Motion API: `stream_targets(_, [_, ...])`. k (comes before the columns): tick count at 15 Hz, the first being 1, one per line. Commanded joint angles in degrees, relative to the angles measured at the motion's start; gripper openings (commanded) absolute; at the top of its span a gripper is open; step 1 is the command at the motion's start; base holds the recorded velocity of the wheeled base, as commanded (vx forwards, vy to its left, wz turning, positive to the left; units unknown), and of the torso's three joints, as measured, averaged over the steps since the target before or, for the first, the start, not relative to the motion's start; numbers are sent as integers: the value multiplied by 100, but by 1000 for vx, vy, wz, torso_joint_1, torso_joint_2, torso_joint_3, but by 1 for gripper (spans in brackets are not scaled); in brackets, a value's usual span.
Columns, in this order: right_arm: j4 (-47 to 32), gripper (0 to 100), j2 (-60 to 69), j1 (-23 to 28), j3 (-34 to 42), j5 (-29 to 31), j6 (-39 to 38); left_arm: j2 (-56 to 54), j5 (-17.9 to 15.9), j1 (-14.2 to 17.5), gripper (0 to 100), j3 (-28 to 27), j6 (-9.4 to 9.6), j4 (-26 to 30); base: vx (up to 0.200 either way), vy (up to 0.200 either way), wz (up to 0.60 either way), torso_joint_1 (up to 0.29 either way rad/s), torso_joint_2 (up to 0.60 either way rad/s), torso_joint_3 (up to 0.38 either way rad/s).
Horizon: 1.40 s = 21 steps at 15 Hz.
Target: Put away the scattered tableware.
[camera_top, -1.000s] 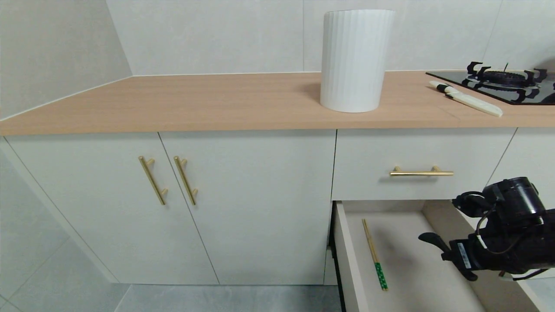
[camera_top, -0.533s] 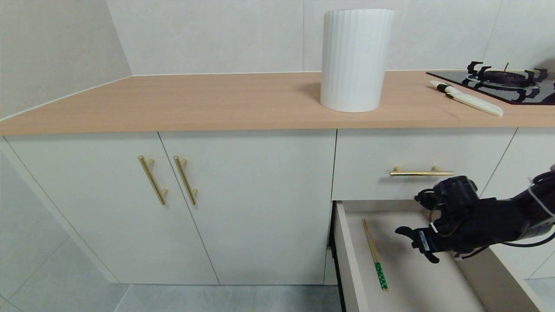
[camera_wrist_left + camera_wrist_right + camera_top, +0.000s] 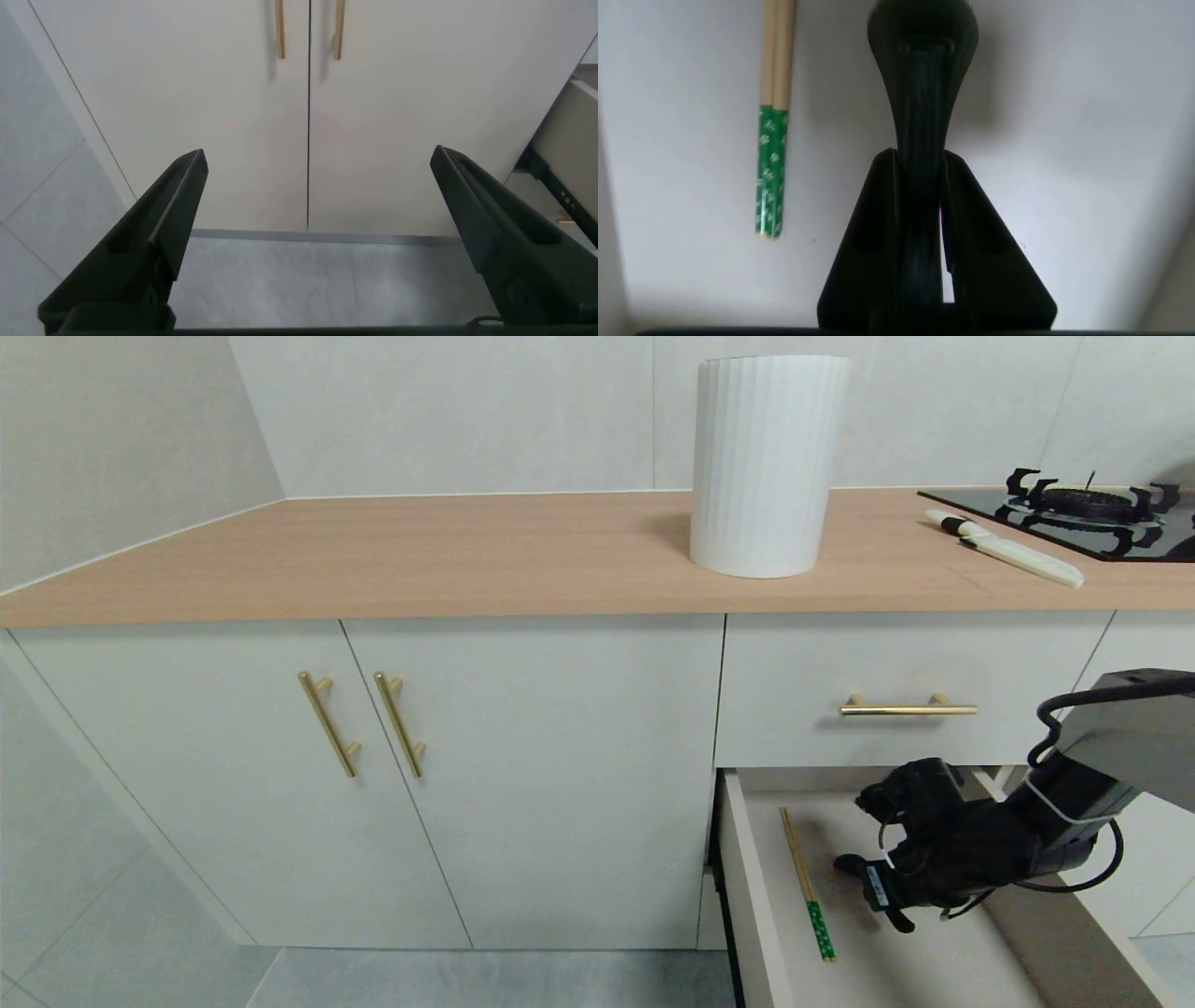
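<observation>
A pair of wooden chopsticks [image 3: 805,882] with green patterned ends lies on the floor of the open drawer [image 3: 747,887]; the right wrist view shows the chopsticks [image 3: 773,121] too. My right gripper [image 3: 851,868] is low inside the drawer, just right of the chopsticks and apart from them. Its fingers [image 3: 922,56] are shut on a black spoon. A cream-handled knife [image 3: 1004,549] lies on the wooden countertop at the right. My left gripper [image 3: 318,161] stands open and empty, facing the cabinet doors above the floor.
A tall white ribbed container [image 3: 766,467] stands on the countertop [image 3: 420,555]. A black gas hob [image 3: 1083,513] sits at the far right behind the knife. A shut drawer with a brass handle [image 3: 907,709] is above the open one. Two cabinet doors [image 3: 373,775] are shut.
My right gripper has moved left and down into the open drawer, closer to the chopsticks. The chopsticks and the knife lie where they were.
</observation>
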<state>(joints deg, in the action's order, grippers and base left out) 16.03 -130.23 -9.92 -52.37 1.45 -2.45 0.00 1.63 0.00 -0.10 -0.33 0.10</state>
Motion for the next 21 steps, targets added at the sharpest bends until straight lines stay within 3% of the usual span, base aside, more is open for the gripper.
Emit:
stream_targets(1, [120,0,-301,-1,-10,110,-1,0,4,0,100,1,-11,-1,0,0,0,0,0,0])
stream_targets(7, [269,0,-310,-1,-10,224,-1,0,4,0,100,1,-2,-1,0,0,0,0,0,0])
stream_targets(8, [339,100,-266,-1,-1,224,-1,0,4,0,100,1,-2,-1,0,0,0,0,0,0])
stream_targets(12, [374,100,-152,-1,16,189,-27,0,4,0,100,1,-2,-1,0,0,0,0,0,0])
stream_targets(16, [295,100,1246,-1,324,224,-203,0,4,0,100,1,-2,-1,0,0,0,0,0,0])
stream_targets(19, [-830,100,2942,-1,623,250,-212,0,4,0,100,1,-2,-1,0,0,0,0,0,0])
stream_targets(21, [-1164,100,3469,-1,799,250,-212,0,4,0,100,1,-2,-1,0,0,0,0,0,0])
